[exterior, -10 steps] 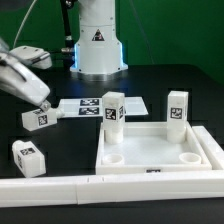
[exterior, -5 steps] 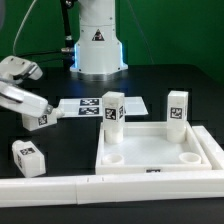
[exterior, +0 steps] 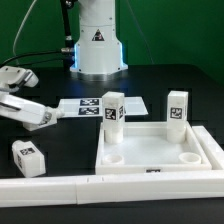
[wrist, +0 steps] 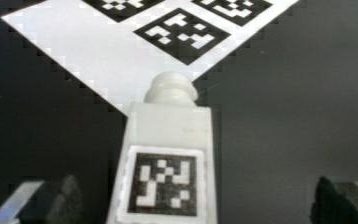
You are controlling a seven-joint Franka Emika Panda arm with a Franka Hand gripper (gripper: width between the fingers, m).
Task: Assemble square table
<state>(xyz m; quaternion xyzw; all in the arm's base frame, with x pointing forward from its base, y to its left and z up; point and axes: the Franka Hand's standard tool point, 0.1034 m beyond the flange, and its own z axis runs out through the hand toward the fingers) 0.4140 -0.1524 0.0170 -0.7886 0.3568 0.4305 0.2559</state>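
Two legs stand upright at the far corners of the tabletop [exterior: 207, 150]: the left corner leg [exterior: 112, 108] and the right corner leg [exterior: 177, 107], each rising above the raised rim. The tabletop sits toward the exterior view's right, and its near rim lies just behind the rail [exterior: 60, 188] that runs along the front of the table.

The gripper [exterior: 42, 118] is low at the exterior view's left, close to the left end of the marker board [exterior: 88, 106]. In the wrist view the gripper [wrist: 194, 200] has its jaws spread wide around a lying leg [wrist: 167, 150]. Bare black table shows between that leg and each of the fingers [wrist: 43, 200], so nothing is clamped. The leg's tag faces up, and its narrow peg end lies right at the marker board's [wrist: 105, 40] slanted edge.

A front leg [exterior: 28, 157] lies near the rail, apart from the gripper, with open black table between the two. More bare table separates this leg from the tabletop's left rim.
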